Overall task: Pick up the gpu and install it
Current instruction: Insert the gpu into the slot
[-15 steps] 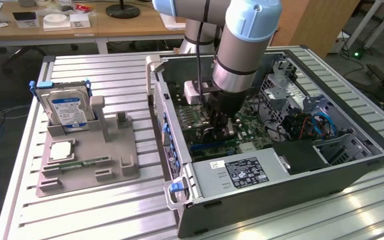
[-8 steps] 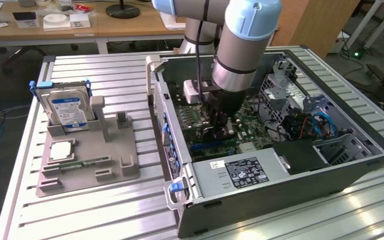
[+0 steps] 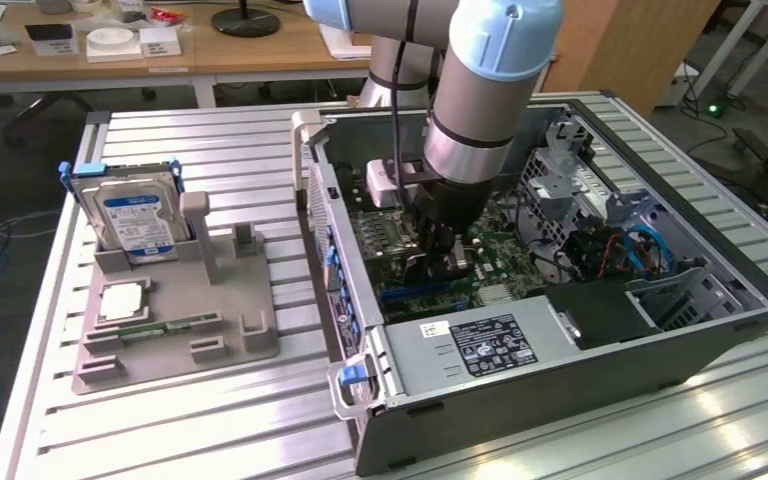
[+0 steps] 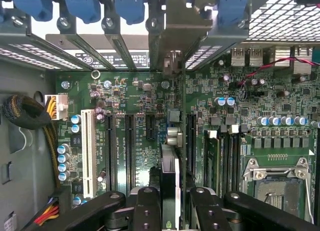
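The gpu is held edge-on between the gripper's fingers, which are closed narrowly on its thin body. In the wrist view the card is seen from above as a slim dark strip with a pale edge, its long axis running parallel to the black expansion slots on the green motherboard; its far end points toward the case's rear bracket openings, where a metal bracket is seen (whether it belongs to the card cannot be told). The card stands upright over the board between 2 of the black slots. In the exterior view the gripper is lowered inside the open computer case. A hard drive with a blue label stands upright in a grey holder on the exterior view's left.
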`<state>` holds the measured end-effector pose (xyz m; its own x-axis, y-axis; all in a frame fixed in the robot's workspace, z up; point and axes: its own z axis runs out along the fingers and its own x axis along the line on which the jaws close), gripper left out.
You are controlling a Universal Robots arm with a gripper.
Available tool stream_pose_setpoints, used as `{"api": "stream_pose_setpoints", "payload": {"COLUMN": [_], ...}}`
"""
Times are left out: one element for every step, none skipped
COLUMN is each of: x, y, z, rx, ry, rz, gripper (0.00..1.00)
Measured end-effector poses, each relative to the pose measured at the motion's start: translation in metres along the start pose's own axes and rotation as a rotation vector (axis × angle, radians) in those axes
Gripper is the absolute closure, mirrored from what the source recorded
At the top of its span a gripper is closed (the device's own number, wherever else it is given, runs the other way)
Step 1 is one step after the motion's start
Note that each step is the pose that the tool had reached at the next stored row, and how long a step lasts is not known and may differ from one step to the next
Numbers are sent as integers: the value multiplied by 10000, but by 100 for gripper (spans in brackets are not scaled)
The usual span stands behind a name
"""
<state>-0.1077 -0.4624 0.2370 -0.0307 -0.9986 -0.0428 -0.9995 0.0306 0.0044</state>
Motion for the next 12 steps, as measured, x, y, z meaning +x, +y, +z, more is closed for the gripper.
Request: {"api": "stream_pose_setpoints", "payload": {"x": [0,1,1,1,1,2,2,2,1,2,2,2], "y": [0,-1,0,0,0,0,0,0,0,0,-1,-1], "z": [0,0,1,1,1,2,4,6,9,11,13,15], "rx": [1,1,1,1,1,1,1,1,2,2,1,1], "ry": [0,0,0,1,1,2,1,1,0,1,1,1], "rz": [7,12,20,27,28,29,30,30,29,29,29,29], "gripper": [73,73,73,73,73,73,73,73,73,73,73,73]}}
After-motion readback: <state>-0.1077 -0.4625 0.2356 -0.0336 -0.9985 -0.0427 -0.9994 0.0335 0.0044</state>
